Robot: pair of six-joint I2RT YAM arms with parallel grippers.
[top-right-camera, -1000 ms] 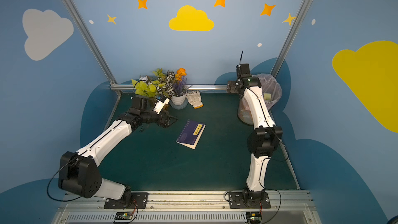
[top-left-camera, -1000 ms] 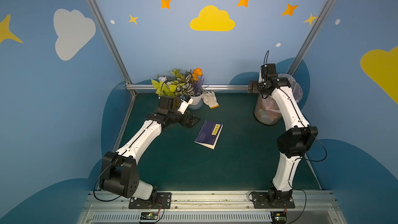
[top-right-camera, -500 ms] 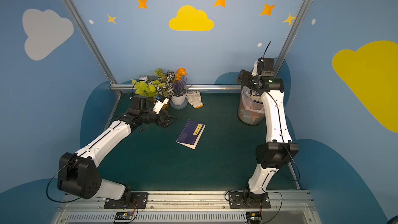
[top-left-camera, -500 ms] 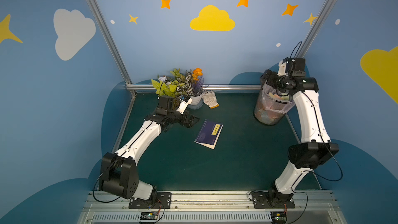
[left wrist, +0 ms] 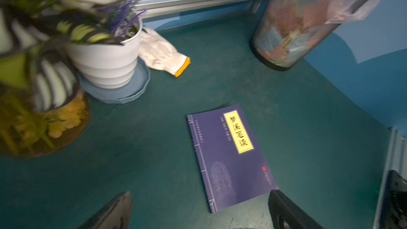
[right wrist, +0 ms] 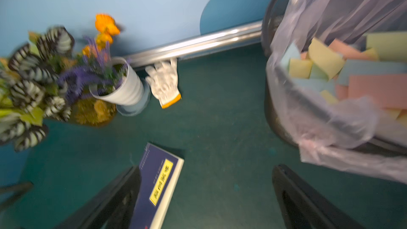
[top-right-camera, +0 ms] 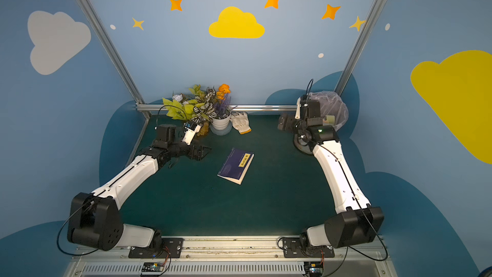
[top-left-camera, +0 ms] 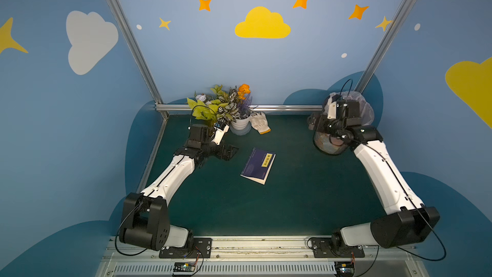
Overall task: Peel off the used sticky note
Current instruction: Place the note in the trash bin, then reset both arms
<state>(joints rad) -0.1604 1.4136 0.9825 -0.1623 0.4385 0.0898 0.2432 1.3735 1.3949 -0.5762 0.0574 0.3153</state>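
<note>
A purple book (top-left-camera: 257,166) with a yellow title label (top-left-camera: 267,160) lies flat mid-table, seen in both top views (top-right-camera: 235,165). No sticky note shows on its cover (left wrist: 231,157). Several coloured notes (right wrist: 326,62) lie in the lined mesh bin (right wrist: 284,128); which one is the used sticky note I cannot tell. My left gripper (top-left-camera: 229,153) hovers low just left of the book, open and empty (left wrist: 200,194). My right gripper (top-left-camera: 312,123) hangs open and empty beside the bin's left side (right wrist: 207,168).
A white potted plant (top-left-camera: 239,125) on a blue saucer and a white work glove (top-left-camera: 260,126) sit at the back by the metal rail. The bin (top-left-camera: 328,146) stands at the back right corner. Blue walls close in the table.
My right arm swung over the bin, then came back left and lower, its elbow dropping toward the front right. The left arm drew back slightly to the left; the book stayed still.
</note>
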